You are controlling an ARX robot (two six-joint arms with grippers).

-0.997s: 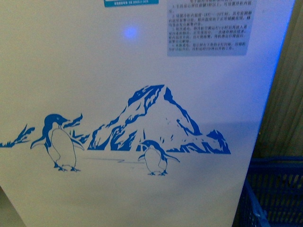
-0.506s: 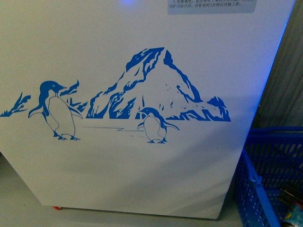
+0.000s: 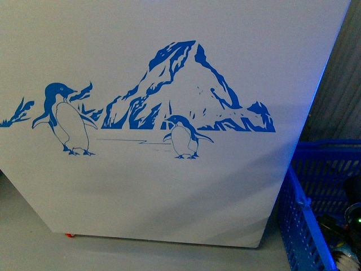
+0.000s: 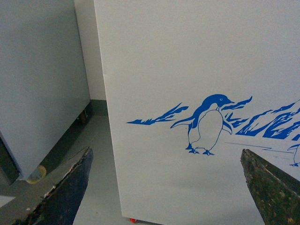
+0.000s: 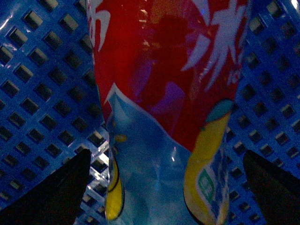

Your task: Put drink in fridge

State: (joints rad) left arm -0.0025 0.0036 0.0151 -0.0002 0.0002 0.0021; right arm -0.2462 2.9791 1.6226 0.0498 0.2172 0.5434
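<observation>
right gripper point(image 5: 166, 157) wide, drink point(image 5: 154, 84) between jaws, untouched | left gripper point(image 4: 166, 152) wide, facing fridge point(image 4: 187, 56)

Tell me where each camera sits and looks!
Front view: on the robot's body, facing the fridge, blue basket beside it; part of the right arm shows.
Left wrist view: on the left arm, facing the fridge; the open left gripper shows.
Right wrist view: on the right arm, facing the drink against the blue basket; the open right gripper shows.
Front and left wrist share the big penguin.
</observation>
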